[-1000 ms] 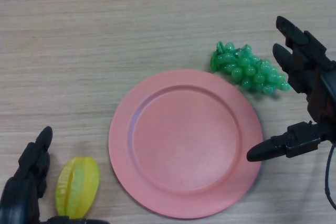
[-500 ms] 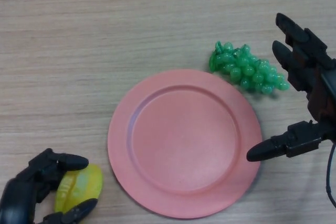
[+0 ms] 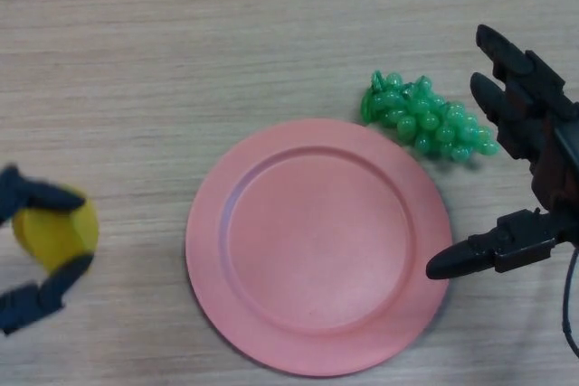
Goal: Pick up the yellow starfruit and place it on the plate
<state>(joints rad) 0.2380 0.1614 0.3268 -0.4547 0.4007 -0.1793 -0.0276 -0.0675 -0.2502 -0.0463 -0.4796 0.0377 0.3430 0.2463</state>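
The yellow starfruit (image 3: 54, 234) is at the left edge of the head view, lifted off the table. My left hand (image 3: 32, 291) is shut on it, with fingers above and the thumb below the fruit. The pink plate (image 3: 262, 314) lies in the middle of the wooden table, with nothing on it, to the right of the starfruit. My right hand (image 3: 529, 146) stays open at the right edge, beside the plate's right rim, its thumb pointing toward the plate.
A bunch of green grapes (image 3: 425, 119) lies just beyond the plate's upper right rim, close to the right hand's fingers. The wooden table (image 3: 181, 42) stretches bare across the top and left.
My left hand closed round the starfruit, then raised it up and to the left, away from the spot near the bottom edge. The right hand, plate and grapes have not moved.
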